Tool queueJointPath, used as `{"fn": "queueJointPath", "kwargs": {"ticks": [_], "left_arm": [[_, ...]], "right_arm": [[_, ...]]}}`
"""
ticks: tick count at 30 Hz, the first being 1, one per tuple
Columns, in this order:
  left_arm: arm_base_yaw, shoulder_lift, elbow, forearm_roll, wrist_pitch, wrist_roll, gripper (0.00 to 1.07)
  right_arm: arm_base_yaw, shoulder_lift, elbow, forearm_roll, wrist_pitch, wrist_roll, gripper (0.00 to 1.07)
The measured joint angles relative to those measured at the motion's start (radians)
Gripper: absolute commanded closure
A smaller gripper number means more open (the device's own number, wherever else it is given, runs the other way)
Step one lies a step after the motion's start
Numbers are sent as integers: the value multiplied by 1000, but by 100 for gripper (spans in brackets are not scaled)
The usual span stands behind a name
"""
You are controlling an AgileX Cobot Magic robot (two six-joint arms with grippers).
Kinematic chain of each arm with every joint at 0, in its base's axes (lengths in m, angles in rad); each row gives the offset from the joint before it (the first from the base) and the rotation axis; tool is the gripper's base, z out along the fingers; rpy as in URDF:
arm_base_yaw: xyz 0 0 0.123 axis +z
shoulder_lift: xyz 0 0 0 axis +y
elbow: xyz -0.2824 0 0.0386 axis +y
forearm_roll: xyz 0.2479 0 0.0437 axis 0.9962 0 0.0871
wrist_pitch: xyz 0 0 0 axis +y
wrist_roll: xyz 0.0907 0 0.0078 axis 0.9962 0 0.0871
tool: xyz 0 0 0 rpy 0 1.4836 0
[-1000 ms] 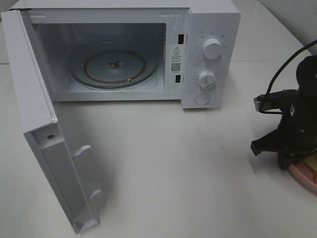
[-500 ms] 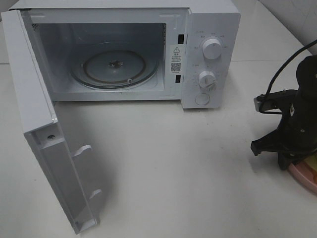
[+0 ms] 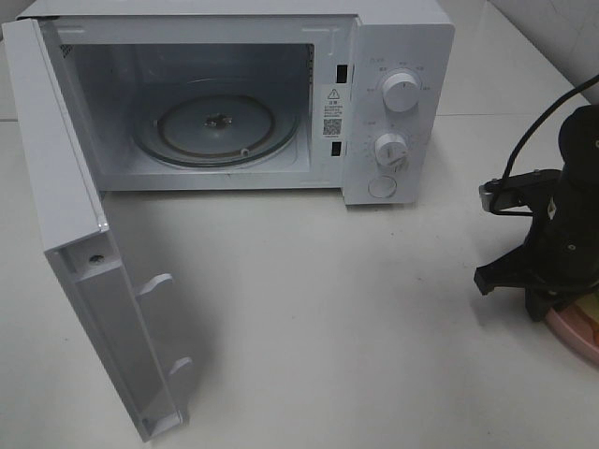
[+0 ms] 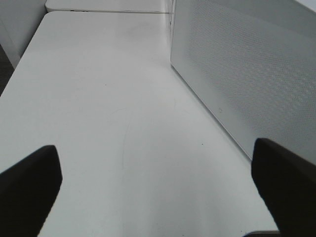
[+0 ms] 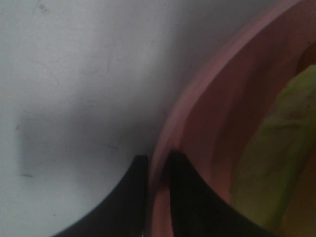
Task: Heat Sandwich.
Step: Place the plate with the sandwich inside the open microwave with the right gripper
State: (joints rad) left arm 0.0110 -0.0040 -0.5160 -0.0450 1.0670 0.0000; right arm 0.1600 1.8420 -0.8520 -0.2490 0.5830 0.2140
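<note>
Pickup of the plate is the step in hand. The right tool (image 5: 157,168) is pinched onto the rim of the pink plate (image 5: 197,113), one jaw outside the lip and one inside, with the rim between them. The sandwich (image 5: 276,163) lies on that plate, its yellow-green filling showing just inside the rim; bread and crust are mostly out of view. The plate sits on the bench (image 3: 328,309) at the far right, well apart from the microwave (image 3: 393,56).

The microwave's door (image 3: 65,206) is swung fully open and the glass turntable (image 3: 217,126) inside is bare, so the oven looks ready to be loaded. The left tool (image 4: 158,173) is spread wide with nothing between its jaws, above bare bench beside a white perforated panel.

By my judgement the task is early: nothing is in the oven yet. The next move calls for lifting the plate level so that the sandwich does not slide, carrying it across the bench to the cavity, and clearing the opening's lower edge before setting it on the turntable. A one-sided grip on the rim may let the plate tip.
</note>
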Motion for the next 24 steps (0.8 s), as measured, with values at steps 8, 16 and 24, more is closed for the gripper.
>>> {"fn": "queueJointPath", "kwargs": {"ticks": [8,16,24], "left_arm": [[0,0,0,0,0,0,6],[0,0,0,0,0,0,6],[0,0,0,0,0,0,6]], "right_arm": [[61,2,0,-122,65,85,107],[146,5,0,-231,161,175,107],[244,-76,3,-259,243,211,107]]}}
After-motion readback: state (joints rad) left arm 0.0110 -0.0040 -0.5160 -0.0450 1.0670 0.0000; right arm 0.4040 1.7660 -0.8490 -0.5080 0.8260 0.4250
